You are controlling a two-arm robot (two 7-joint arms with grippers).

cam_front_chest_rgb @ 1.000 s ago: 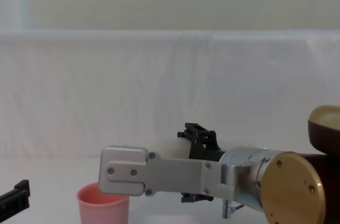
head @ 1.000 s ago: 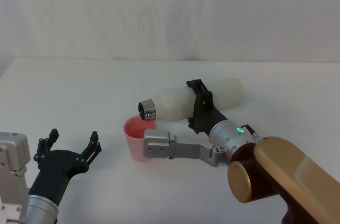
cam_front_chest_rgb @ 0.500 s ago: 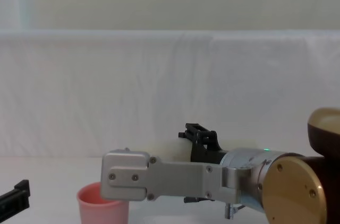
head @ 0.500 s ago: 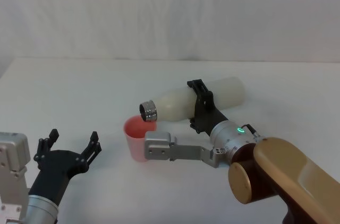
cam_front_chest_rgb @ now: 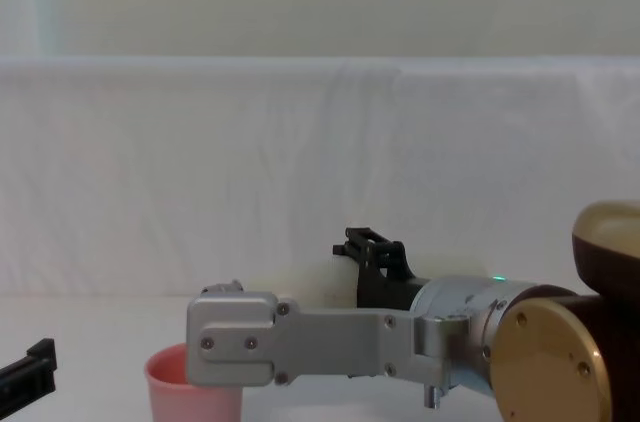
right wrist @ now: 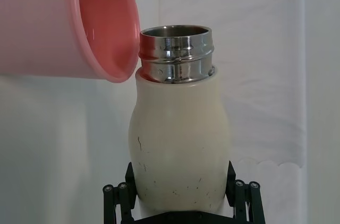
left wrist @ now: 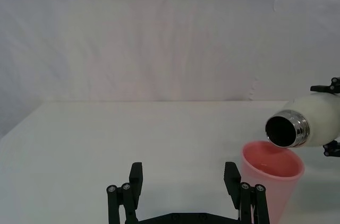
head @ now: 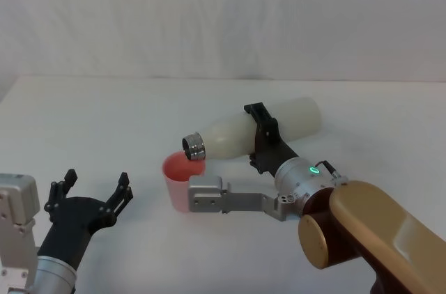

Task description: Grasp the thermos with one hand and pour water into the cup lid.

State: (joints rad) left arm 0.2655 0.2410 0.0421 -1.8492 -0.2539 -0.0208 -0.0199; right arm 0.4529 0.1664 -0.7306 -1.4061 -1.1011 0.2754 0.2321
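Head looks down, chest level; both share the cup lid.

Table: white, matte, flat surface, spanning the full width of the head view. Backdrop: white cloth hung behind the table's far edge, faintly creased, with a vertical seam toward one side in the left wrist view.

The right arm has a large glossy bronze-gold joint housing with a round end cap. Ahead of it sits a silver-grey cylindrical wrist carrying a small green light and a thin black cable. A flat grey bracket with round screws juts from the wrist. The right gripper is matte black. The left gripper is black with ridged fingertips, mounted on a silver cylinder beside a white housing.
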